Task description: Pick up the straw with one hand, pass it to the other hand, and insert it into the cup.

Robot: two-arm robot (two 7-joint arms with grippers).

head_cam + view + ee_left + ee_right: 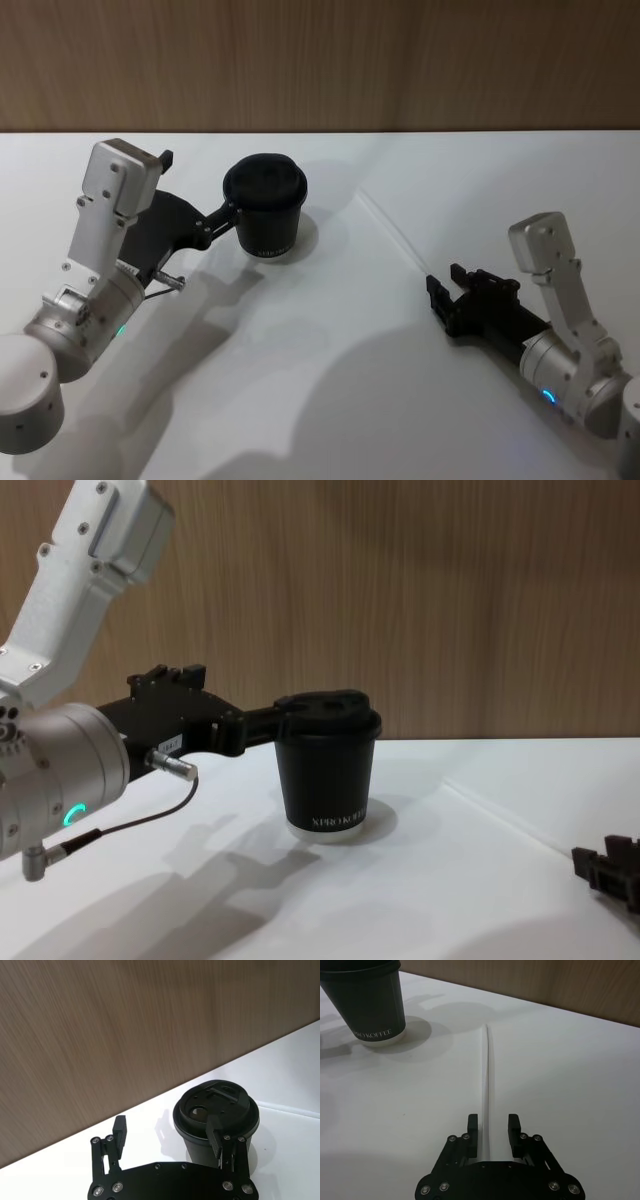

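The straw (485,1075) lies flat near the middle of the table (300,400), 1 end between the wide fingers of the right gripper (493,1127), and may slip away when they close, while the left gripper (167,1130), wide too, could bump the cup (200,1107).

the cup (265,210) stands on the table (330,390), the straw (485,1080) lying to its right.

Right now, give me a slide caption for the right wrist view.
Open right gripper straddles the near end of the straw lying on the table, black cup standing beyond.
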